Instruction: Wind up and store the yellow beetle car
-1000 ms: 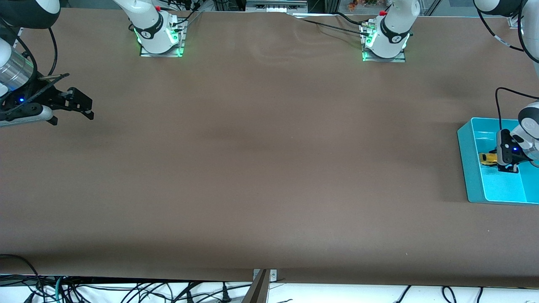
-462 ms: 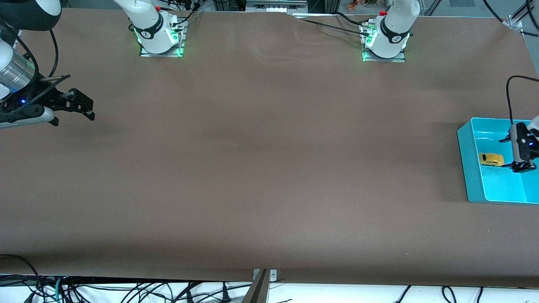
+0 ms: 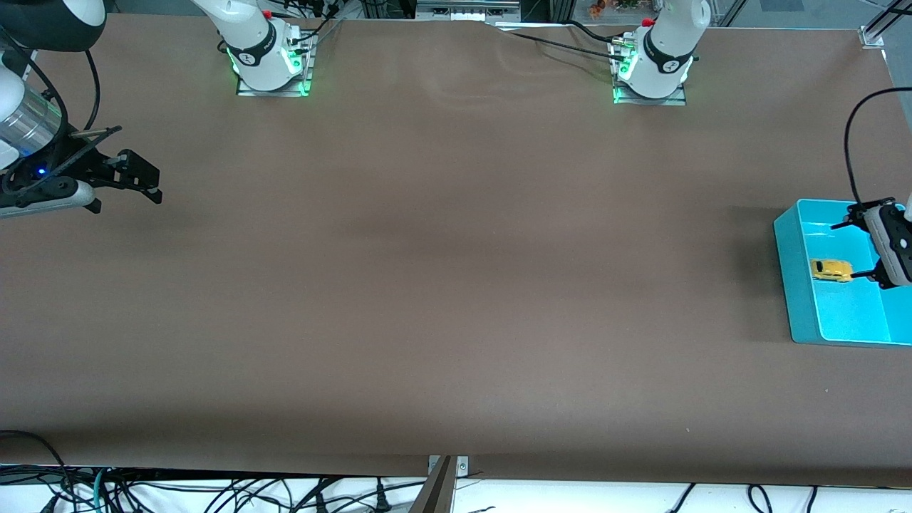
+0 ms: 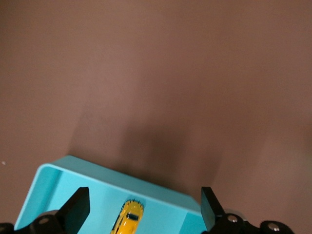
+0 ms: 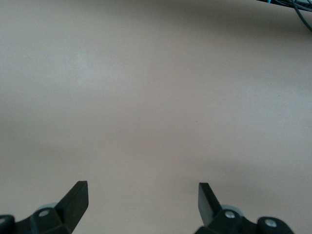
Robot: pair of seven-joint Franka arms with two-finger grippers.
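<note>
- Now we see the car (image 3: 831, 270) lying in the teal bin (image 3: 791, 278) at the left arm's end of the table (image 3: 456, 285).
- Our left gripper (image 3: 863, 239) hangs over the bin, fingers spread wide, holding nothing.
- Our right gripper (image 3: 152, 182) waits over the bare table at the right arm's end, also wide and empty.

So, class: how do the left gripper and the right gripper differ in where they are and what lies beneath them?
The left gripper is over the turquoise bin at the left arm's end of the table; the right gripper waits over bare brown tabletop at the right arm's end. The yellow beetle car lies in the bin below the left gripper; nothing lies under the right gripper. Both are open and hold nothing.
</note>
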